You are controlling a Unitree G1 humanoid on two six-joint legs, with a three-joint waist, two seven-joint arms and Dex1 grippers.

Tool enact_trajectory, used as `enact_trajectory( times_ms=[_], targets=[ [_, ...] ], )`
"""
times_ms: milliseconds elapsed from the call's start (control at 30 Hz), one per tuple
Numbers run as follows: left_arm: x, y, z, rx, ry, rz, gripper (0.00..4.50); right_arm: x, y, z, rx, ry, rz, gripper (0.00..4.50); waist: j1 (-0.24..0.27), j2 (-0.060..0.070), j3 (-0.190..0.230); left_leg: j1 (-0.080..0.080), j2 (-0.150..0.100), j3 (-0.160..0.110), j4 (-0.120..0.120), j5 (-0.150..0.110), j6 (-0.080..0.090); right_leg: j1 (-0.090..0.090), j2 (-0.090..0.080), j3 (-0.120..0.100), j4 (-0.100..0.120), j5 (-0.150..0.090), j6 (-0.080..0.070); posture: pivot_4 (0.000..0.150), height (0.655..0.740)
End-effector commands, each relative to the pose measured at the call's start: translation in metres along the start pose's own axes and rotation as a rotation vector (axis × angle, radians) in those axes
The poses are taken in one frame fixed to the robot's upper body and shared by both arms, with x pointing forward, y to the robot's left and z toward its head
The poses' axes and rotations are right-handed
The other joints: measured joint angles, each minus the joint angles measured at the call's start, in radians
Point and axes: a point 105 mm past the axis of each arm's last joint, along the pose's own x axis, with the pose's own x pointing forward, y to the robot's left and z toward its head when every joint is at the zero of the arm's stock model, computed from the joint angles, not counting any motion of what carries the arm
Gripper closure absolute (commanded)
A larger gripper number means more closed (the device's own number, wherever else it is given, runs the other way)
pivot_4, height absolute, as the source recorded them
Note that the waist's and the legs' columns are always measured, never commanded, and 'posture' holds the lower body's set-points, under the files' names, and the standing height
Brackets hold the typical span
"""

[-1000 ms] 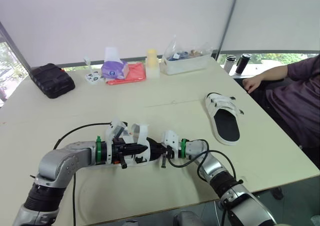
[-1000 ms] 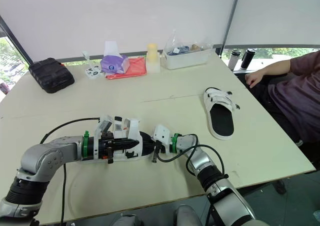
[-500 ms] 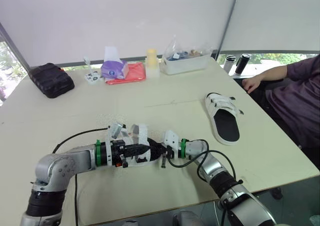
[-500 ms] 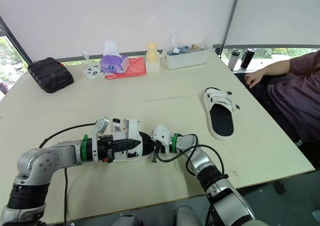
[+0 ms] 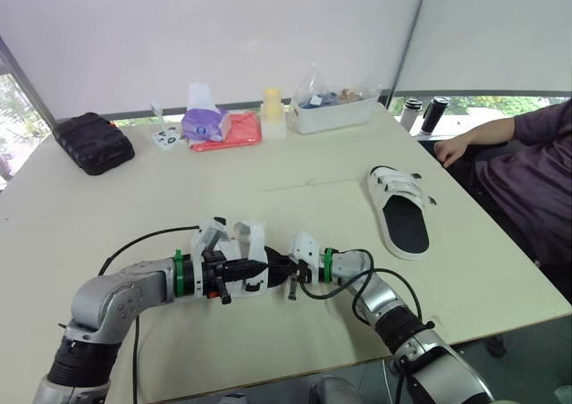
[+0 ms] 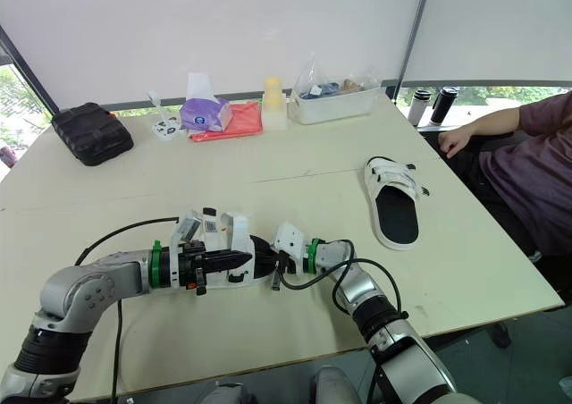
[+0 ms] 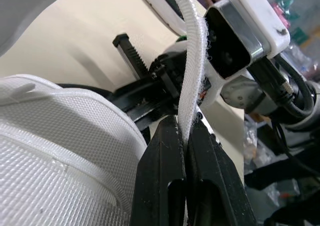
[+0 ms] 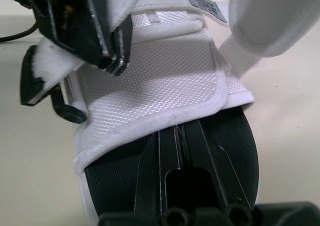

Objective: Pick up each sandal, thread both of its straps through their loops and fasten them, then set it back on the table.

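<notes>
We find the sandal (image 8: 165, 81) near the table's (image 5: 313, 167) 6 o'clock edge, long axis 9-to-3. Our left gripper (image 7: 182, 128) pinches its strap (image 7: 194, 71) from 9 o'clock. Our right gripper (image 8: 179, 132), pressed together, meets it from 3 o'clock.

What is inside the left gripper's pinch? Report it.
A white strap of the sandal, clamped by the left gripper between its black fingers. The strap's stretch below the fingertips is covered by them, so its end cannot be seen.

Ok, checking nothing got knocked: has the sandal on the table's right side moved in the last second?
No. The far sandal sits at the same spot and angle relative to the table seam and the clear bin.
</notes>
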Motion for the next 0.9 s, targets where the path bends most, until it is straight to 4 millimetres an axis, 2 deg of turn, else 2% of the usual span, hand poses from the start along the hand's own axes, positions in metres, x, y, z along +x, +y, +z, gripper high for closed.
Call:
enact_trajectory(
  times_ms=[33,167,300,433,600,733,900],
  targets=[
    [0.003,-0.002,0.002,0.045,0.0,-0.015,4.46,-0.016,0.034,-0.079,0.181,0.291,0.031,4.5,0.0,0.0,0.0,0.0,0.0,0.0,0.0,0.0,0.0,0.0,0.0,0.0,0.0,0.0,0.0,0.15,0.74],
    [0.001,-0.006,-0.001,0.039,0.009,-0.046,3.26,-0.016,0.033,-0.079,0.181,0.291,0.029,4.5,-0.001,0.0,0.0,0.0,0.0,0.0,0.0,0.0,0.0,0.0,0.0,0.0,0.0,0.0,0.0,0.15,0.74],
    [-0.006,-0.008,0.01,0.008,-0.014,-0.064,1.32,-0.017,0.033,-0.079,0.18,0.293,0.029,4.5,-0.001,0.0,0.0,0.0,0.0,0.0,0.0,0.0,0.0,0.0,0.0,0.0,0.0,0.0,0.0,0.15,0.74],
    [-0.014,0.002,0.028,0.032,-0.065,-0.016,1.32,-0.017,0.032,-0.079,0.182,0.293,0.028,4.5,-0.003,0.0,0.001,0.0,0.0,0.0,0.0,0.0,0.0,-0.001,0.0,0.0,0.0,0.0,0.0,0.15,0.74],
    [-0.012,-0.008,0.033,0.071,-0.029,-0.061,1.32,-0.017,0.032,-0.079,0.182,0.294,0.028,4.5,-0.012,0.0,0.001,0.0,0.0,0.0,-0.001,0.002,0.003,0.0,0.0,0.0,0.001,0.0,0.0,0.15,0.74],
    [-0.009,-0.021,0.025,0.108,0.02,-0.096,1.32,-0.016,0.031,-0.078,0.181,0.292,0.022,4.5,-0.015,-0.001,0.001,0.0,0.001,0.0,-0.001,0.002,0.003,0.0,0.0,0.0,0.001,0.0,0.0,0.15,0.74],
    [-0.011,-0.028,0.007,0.148,0.094,-0.091,1.32,-0.016,0.031,-0.079,0.184,0.292,0.02,4.5,-0.02,0.001,0.003,0.0,0.001,0.0,-0.002,0.002,0.003,0.0,0.0,0.001,0.001,0.0,0.0,0.15,0.74]
  ],
)
